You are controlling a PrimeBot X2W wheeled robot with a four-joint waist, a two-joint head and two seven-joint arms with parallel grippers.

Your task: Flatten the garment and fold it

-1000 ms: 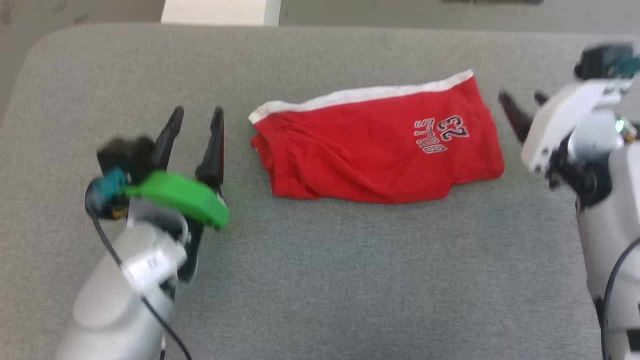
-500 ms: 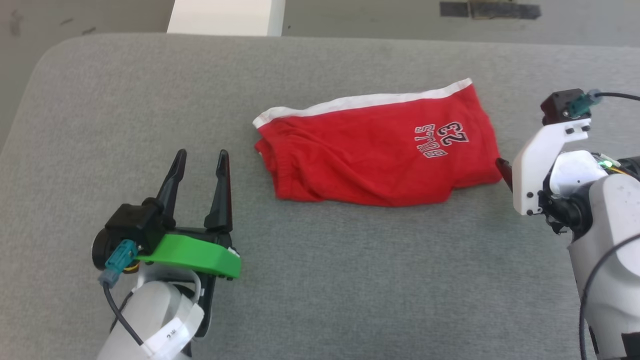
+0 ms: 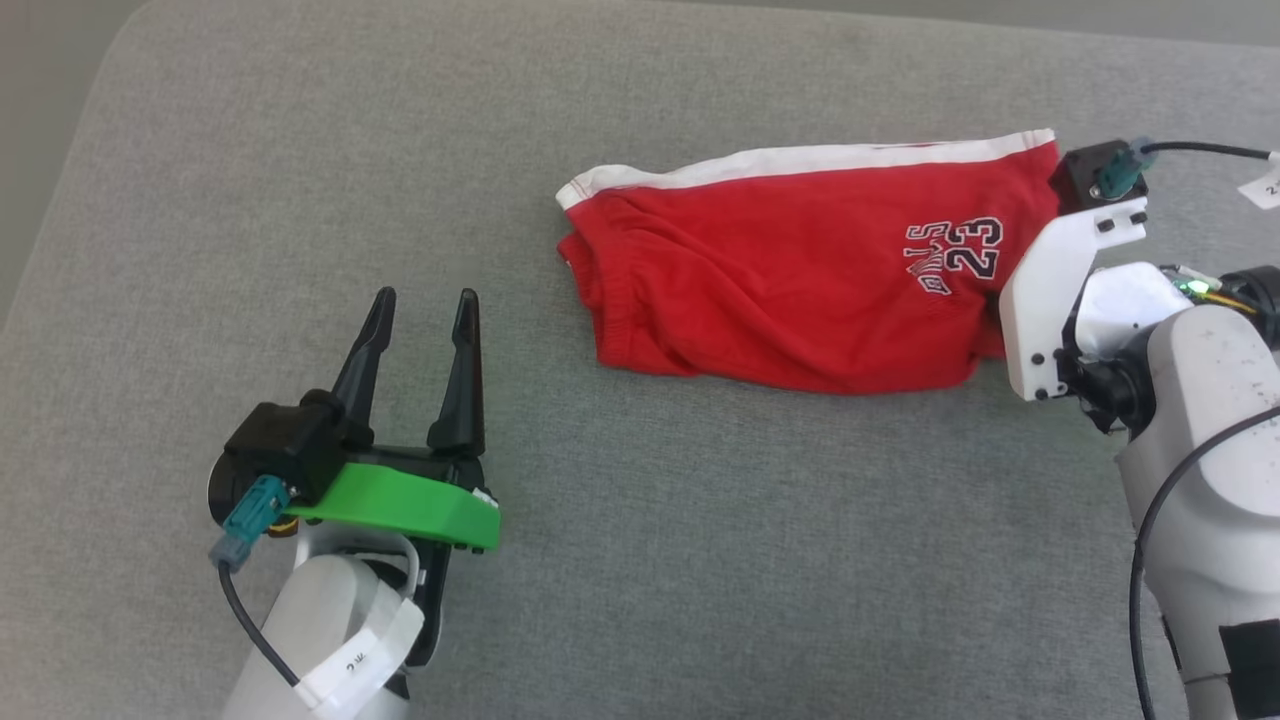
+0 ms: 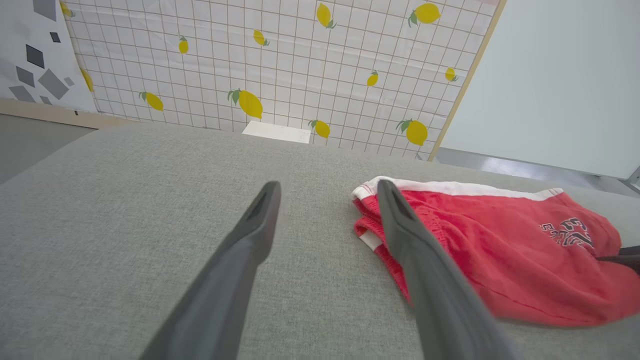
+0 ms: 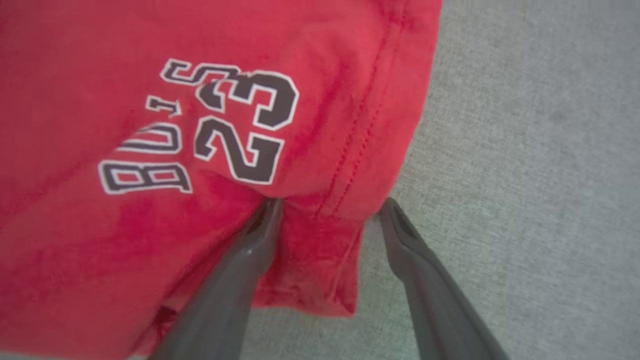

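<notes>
The garment point(image 3: 790, 280), red shorts with a white stripe along the far edge and "23" lettering, lies crumpled and partly flattened across the grey cushion point(image 3: 640, 560). My left gripper point(image 3: 425, 300) is held open above the cushion to the garment's left and a little nearer, apart from it; in the left wrist view the left gripper point(image 4: 328, 185) points past the waistband end of the garment point(image 4: 500, 250). My right gripper point(image 5: 331, 205) is open at the garment's point(image 5: 150, 100) right end, its fingers astride a lower hem corner. In the head view its white wrist mount point(image 3: 1045, 300) hides those fingers.
The cushion's rounded left edge point(image 3: 60, 200) falls away to the floor. A lemon-print tiled wall point(image 4: 280, 65) and a white block point(image 4: 277, 131) stand beyond the far edge. Bare cushion spreads in front of the garment.
The head camera has tilted, shifting the whole picture. My right gripper has come in over the garment's right end. The left gripper has stayed open in about the same place.
</notes>
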